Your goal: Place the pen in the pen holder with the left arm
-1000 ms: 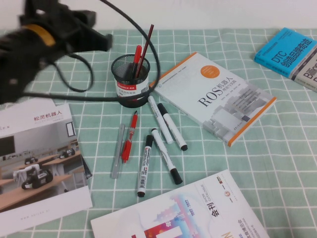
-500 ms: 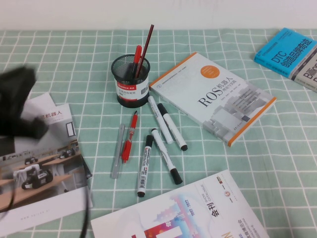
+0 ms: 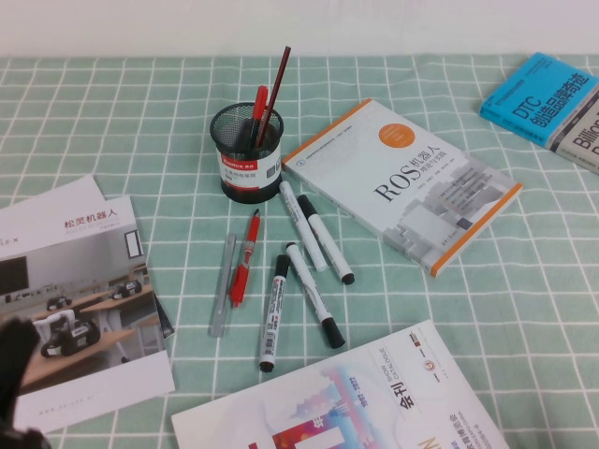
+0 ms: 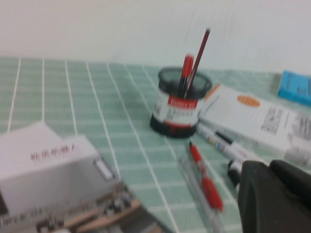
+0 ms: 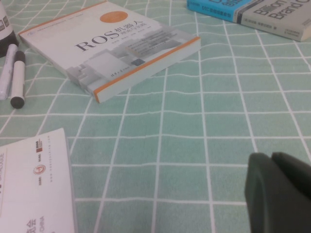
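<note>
Two items fill pen holder [image 3: 249, 166], pen [image 3: 258, 105] included; left gripper [image 4: 271, 194], right gripper [image 5: 275, 194] closed above tablecloth [image 5: 218, 126].

The high view looks steeply down from the robot's side. The left wrist view sits low, facing the pen holder [image 4: 179, 104]. The right wrist view skims the ROS book [image 5: 112, 46], which all 3 views share.

The left gripper [image 3: 14, 374] is in the air at the near left corner of the worktop. The right gripper [image 5: 279, 191] is hovering over the worktop's right side.
</note>
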